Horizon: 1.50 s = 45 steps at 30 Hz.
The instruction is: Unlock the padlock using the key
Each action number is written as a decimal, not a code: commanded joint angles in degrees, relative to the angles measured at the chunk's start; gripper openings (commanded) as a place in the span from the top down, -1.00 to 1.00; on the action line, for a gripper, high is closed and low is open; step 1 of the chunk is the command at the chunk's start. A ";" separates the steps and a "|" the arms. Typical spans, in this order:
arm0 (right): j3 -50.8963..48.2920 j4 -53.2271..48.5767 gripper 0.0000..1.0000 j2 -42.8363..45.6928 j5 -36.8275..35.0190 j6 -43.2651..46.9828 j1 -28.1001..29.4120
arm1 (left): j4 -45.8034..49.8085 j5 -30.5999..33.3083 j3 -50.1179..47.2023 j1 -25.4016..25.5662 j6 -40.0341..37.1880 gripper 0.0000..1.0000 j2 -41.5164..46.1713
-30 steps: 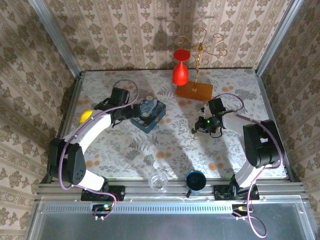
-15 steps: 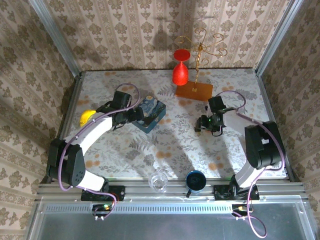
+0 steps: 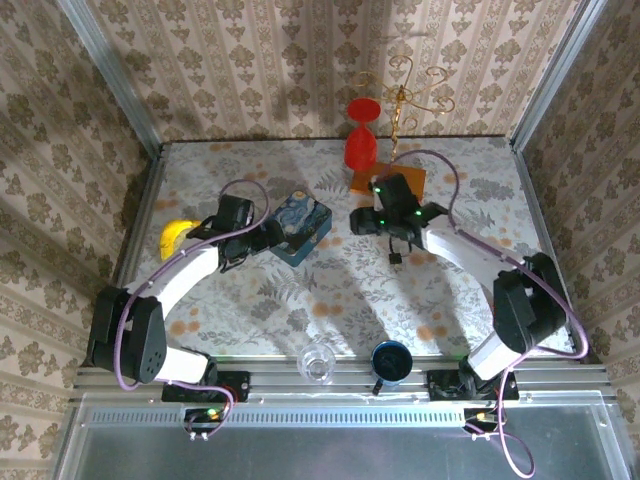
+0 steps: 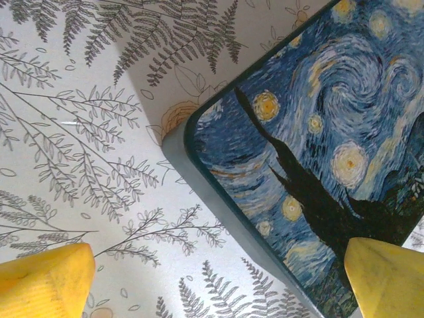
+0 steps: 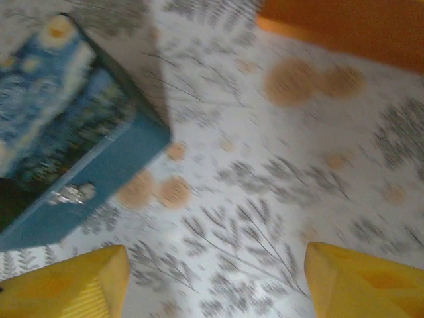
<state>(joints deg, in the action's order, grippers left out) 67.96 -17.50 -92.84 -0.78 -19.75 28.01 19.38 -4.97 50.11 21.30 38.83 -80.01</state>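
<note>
- A yellow fruit (image 3: 177,235) lies on the table (image 3: 330,290), out to the left of the left claw (image 4: 215,285) and back beside its arm.
- We see the left claw spread wide and pinching nothing. Its yellow fingertips (image 4: 46,281) sit at the two bottom corners of the wrist view.
- The tin (image 4: 318,132) lies straight ahead of this claw, and its near corner reaches in between the fingers. The painted lid runs under the right-hand fingertip, and bare fern-print table lies by the other. We cannot tell whether that fingertip touches the lid.
- From above, the tin sits between the two claws: the left one just beside it, the right one near but apart.
- The right claw (image 5: 215,285) is spread wide too, with nothing between its fingers. Its wrist view is blurred.
- Ahead of it and to the left we see the tin's blue side wall with a small silvery latch (image 5: 73,193). Ahead and to the right is an orange base (image 5: 344,26).
- The padlock (image 3: 397,257), as we take it, is a tiny dark thing on the table behind the right claw, close to its wrist and clear of the fingers. It is too small for us to make out details.
- A red goblet (image 3: 360,140) stands beyond the right claw, by the back wall.
- A glass (image 3: 318,362) and a mug (image 3: 390,360) stand at the near edge, well behind both claws.
</note>
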 commanded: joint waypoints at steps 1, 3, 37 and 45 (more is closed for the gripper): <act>5.76 2.19 -0.44 -5.70 -3.68 2.66 2.05 | -4.91 -3.29 -1.21 -0.63 3.33 -0.97 0.69; 9.54 2.86 -0.44 -9.65 -3.37 3.34 3.27 | -7.66 -4.28 -2.00 -0.97 4.27 -1.00 0.27; 6.30 8.77 0.04 -16.10 -4.57 -3.02 5.83 | -17.64 -12.45 5.60 -0.20 0.02 -0.29 -15.53; -5.07 7.16 0.03 -6.57 -10.37 -10.22 6.27 | -16.64 -14.18 9.39 2.41 -1.11 -0.29 -19.54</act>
<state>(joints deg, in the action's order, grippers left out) 65.82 -7.11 -102.28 -6.76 -25.98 34.02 2.11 -17.43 57.71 23.00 39.38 -98.48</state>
